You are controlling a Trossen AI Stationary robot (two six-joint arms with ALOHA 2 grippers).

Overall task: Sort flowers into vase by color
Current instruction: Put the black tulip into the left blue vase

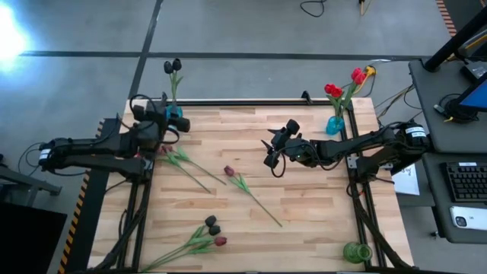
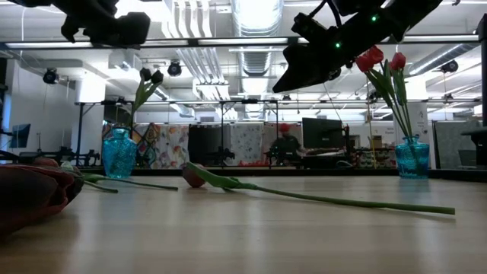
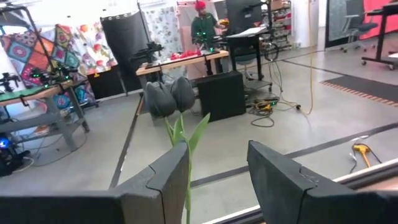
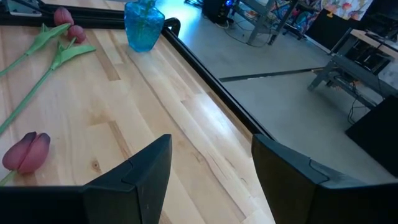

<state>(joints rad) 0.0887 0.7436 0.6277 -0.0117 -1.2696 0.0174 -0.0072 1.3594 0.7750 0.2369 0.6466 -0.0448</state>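
- From above you see the whole table: the left gripper sits at the far left corner, right beside the blue vase that holds two black tulips.
- Your left wrist view adds what the top-down view cannot: the fingers are spread, nothing is between them, and the two dark tulip heads stand upright just ahead of the gap.
- The right gripper hangs over the middle of the table, above bare wood. Its wrist view shows the jaws parted and empty, with a dark red tulip head lying on the boards just beside the left-hand finger.
- That same wrist view also catches the left-corner blue vase and two more red heads on stems near it.
- The high view shows you the far right vase with its red tulips, the loose maroon tulip mid-table, a pair of stems near the left arm, and a cluster of dark and red tulips at the near edge.
- A green vase stands at the near right corner, seen from above only.
- The low view shows a person in a red cap seated in the room behind, well clear of the table.
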